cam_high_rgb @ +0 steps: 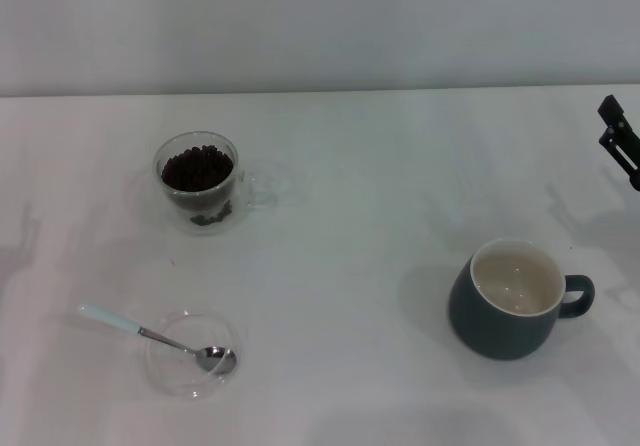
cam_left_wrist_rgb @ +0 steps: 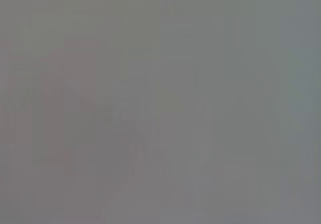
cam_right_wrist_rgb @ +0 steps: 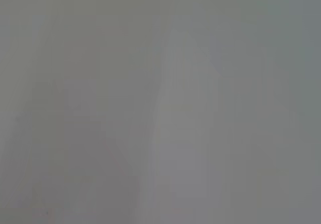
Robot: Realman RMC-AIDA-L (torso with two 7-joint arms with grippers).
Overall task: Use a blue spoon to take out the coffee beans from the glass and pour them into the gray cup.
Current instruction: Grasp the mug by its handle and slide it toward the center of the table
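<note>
I take the gray cup as my landmark; it stands upright on the white table, near the front right, handle pointing right, cream inside showing. Nearest me, front and well left of the cup, the blue spoon lies with its silver bowl resting in a flat clear saucer; its pale blue handle sticks out past the saucer rim, up and to the left. Farther back and well left of the cup, the glass stands upright, handle toward the cup; the coffee beans fill it. Farther back and right of the cup, at the picture's edge, I see the right gripper above the table; jaw state: cannot tell. Left gripper: out of sight; both wrist views show only blank grey.
</note>
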